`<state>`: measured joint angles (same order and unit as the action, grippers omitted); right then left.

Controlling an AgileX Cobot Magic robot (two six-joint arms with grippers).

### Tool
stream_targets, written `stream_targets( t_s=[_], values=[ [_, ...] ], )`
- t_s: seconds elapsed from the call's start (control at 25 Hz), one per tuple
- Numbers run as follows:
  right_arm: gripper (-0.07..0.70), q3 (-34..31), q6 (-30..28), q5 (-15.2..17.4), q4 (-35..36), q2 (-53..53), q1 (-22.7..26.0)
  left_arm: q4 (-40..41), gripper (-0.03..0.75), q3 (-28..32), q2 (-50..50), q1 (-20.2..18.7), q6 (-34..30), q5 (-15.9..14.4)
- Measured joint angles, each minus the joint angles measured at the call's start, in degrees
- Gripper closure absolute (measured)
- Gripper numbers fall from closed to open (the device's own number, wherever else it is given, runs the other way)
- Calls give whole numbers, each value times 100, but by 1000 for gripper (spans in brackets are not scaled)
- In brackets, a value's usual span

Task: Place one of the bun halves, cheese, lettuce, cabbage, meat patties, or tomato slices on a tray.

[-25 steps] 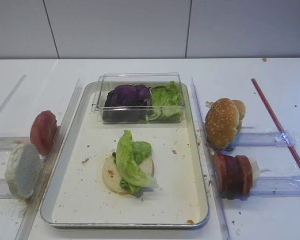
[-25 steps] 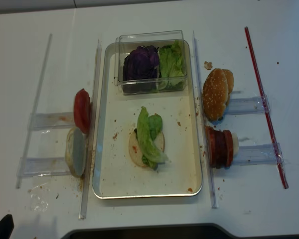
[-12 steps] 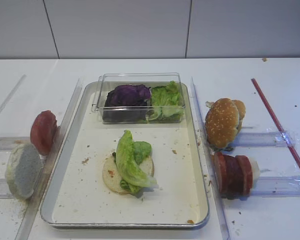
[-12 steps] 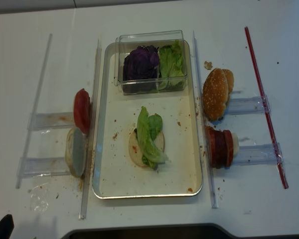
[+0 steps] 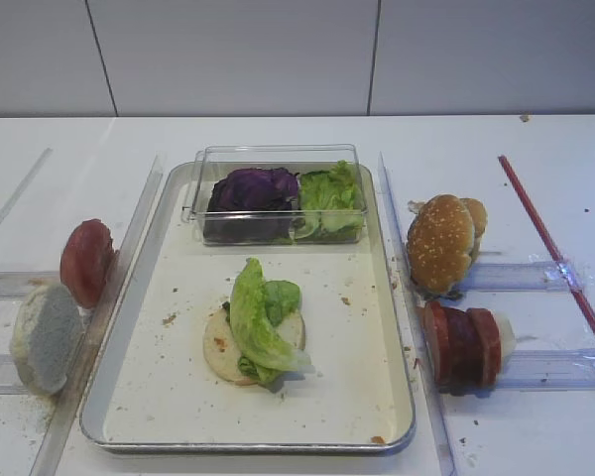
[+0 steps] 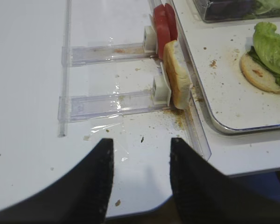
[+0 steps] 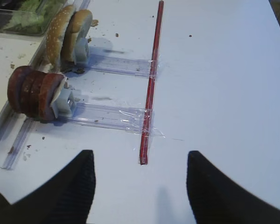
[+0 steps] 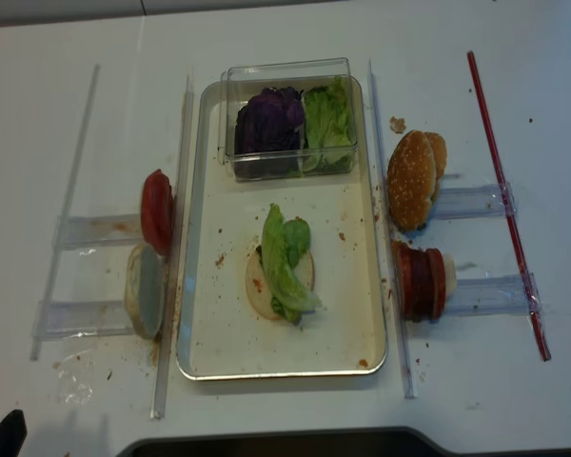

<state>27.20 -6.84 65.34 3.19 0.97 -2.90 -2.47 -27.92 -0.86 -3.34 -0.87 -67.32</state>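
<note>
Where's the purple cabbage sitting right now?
The cabbage sits in the left half of the clear plastic box at the tray's far end, beside the boxed lettuce.

I see a white table (image 5: 278,134) that carries everything. The silver tray (image 5: 139,397) lies in its middle. Left of the tray, clear plastic rails (image 8: 86,228) hold a tomato slice (image 5: 85,261) and a pale bun half (image 5: 46,339) standing upright. Right of the tray, similar rails hold sesame bun halves (image 5: 442,242) and meat patties (image 5: 462,343). Further right of the tray lies a red strip (image 5: 550,238). Crumbs (image 8: 81,376) lie near the tray's front left corner.
</note>
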Motion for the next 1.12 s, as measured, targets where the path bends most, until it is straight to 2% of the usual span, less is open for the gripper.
stream_targets(
  t_s=[1.12],
  values=[
    [157,0,0,0,9,0,0,0,430,0,0,0,0,0]
  ],
)
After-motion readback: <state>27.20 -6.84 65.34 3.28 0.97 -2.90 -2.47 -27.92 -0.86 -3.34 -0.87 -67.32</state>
